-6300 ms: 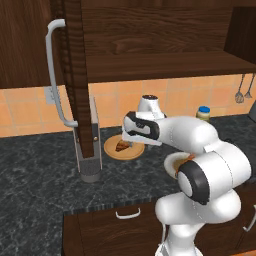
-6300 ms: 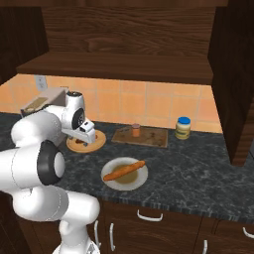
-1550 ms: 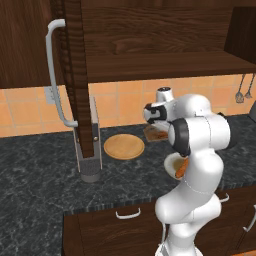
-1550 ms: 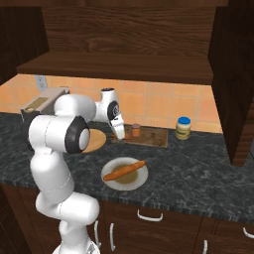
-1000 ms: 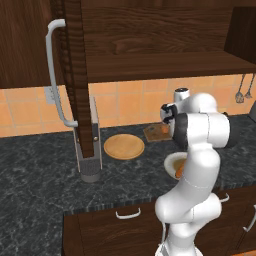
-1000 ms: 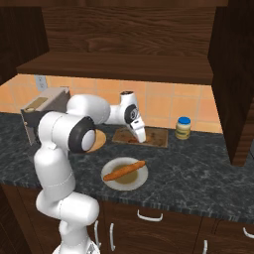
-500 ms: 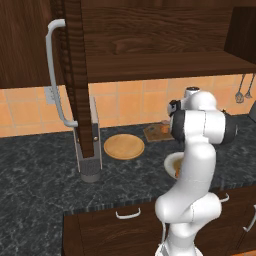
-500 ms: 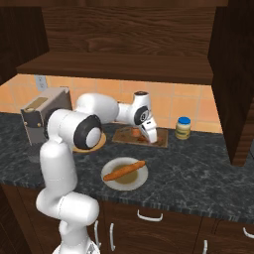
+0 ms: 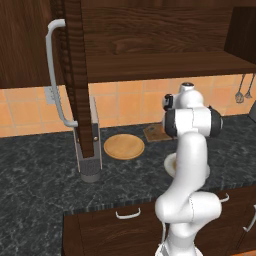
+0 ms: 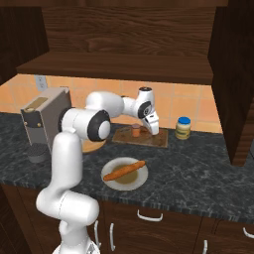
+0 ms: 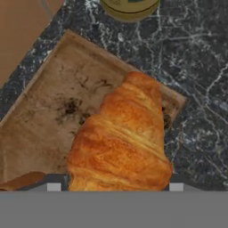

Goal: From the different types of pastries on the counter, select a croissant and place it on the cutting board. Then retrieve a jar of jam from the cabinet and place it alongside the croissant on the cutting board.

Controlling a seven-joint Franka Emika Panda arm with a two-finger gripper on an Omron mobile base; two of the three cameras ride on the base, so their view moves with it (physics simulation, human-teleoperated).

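Right now the end effector [image 10: 153,130] hangs over the right part of the cutting board [image 10: 124,136], which lies on the dark stone bench [image 10: 198,158] close to its back edge, by the tiled wall. From the hand view the croissant [image 11: 122,138] sits between the finger tips, its bottom end hidden at the lower edge, so the grip itself cannot be made out — it appears held, but I cannot tell how far apart the fingers stand. Beneath it the board [image 11: 53,102] runs at a slant, one corner reaching past the croissant's pointed end toward the speckled stone.

On the board's middle stands a small orange-brown jar [image 10: 136,130], just left of the end effector in the right base view. Off the board's right end, near the back edge, is a pale yellowish jar with a blue lid [image 10: 183,128]. Nearer the front edge a pale round dish [image 10: 125,175] carries the long stick-shaped bread [image 10: 124,170].

In the left base view a round tan wooden plate [image 9: 124,146] lies left of the board [image 9: 154,133] — the two well apart from the front edge.
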